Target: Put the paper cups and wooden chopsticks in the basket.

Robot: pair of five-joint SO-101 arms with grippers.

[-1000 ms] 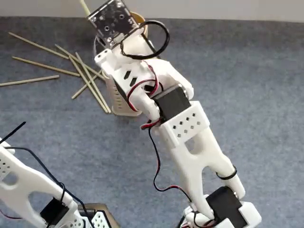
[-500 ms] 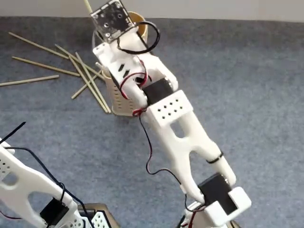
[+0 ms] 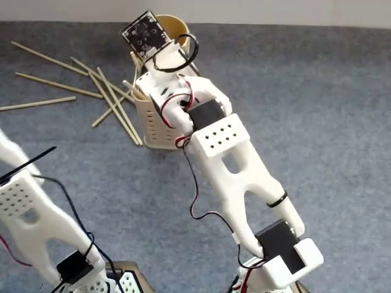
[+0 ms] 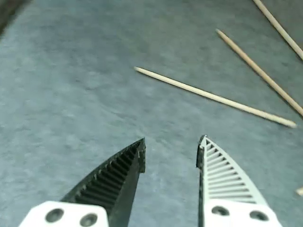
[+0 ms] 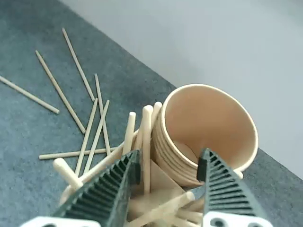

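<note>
The right wrist view looks down on stacked paper cups beside upright chopsticks. In the high view the arm covers most of these, but the basket shows, with loose chopsticks on the carpet to its left. The right gripper hovers over the cups, jaws spread and empty. The left gripper hangs above the carpet near a loose chopstick, jaws parted, holding nothing.

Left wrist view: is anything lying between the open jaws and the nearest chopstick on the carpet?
Nothing visible does. The left jaws stand open over the carpet, and the nearest chopstick lies just beyond their tips, with only bare carpet between.
</note>
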